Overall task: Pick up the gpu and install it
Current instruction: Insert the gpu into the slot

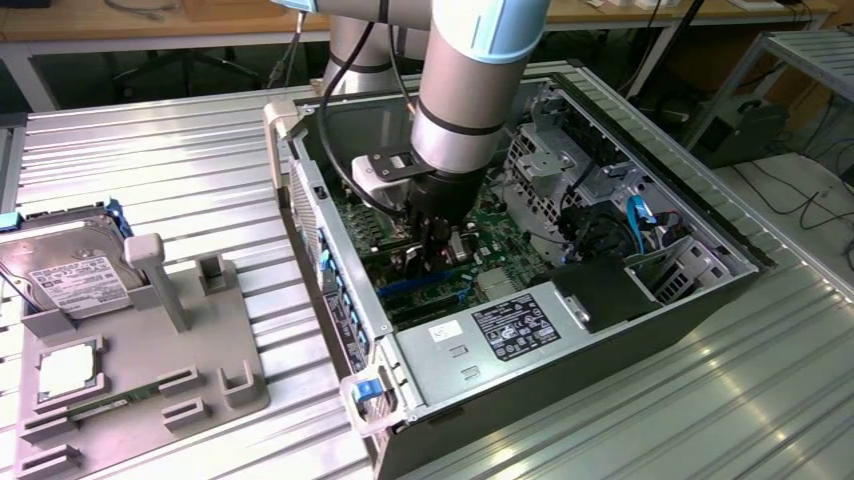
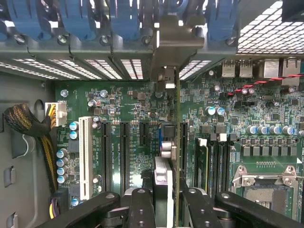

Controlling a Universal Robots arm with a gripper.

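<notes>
Pincer (image 2: pixel 170 211) clamped on gpu (image 2: pixel 167 137), edge-on over motherboard (image 2: pixel 128 109) slots; power supply label (image 1: pixel 514 328) print illegible.

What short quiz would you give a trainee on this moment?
1. True or false: the gripper is shut on the graphics card.
2. Where is the hard drive? A. in the gripper B. on the grey tray C. on the floor
3. Which green part lies beneath the card inside the computer case?
Key: 1 true; 2 B; 3 the motherboard.
</notes>
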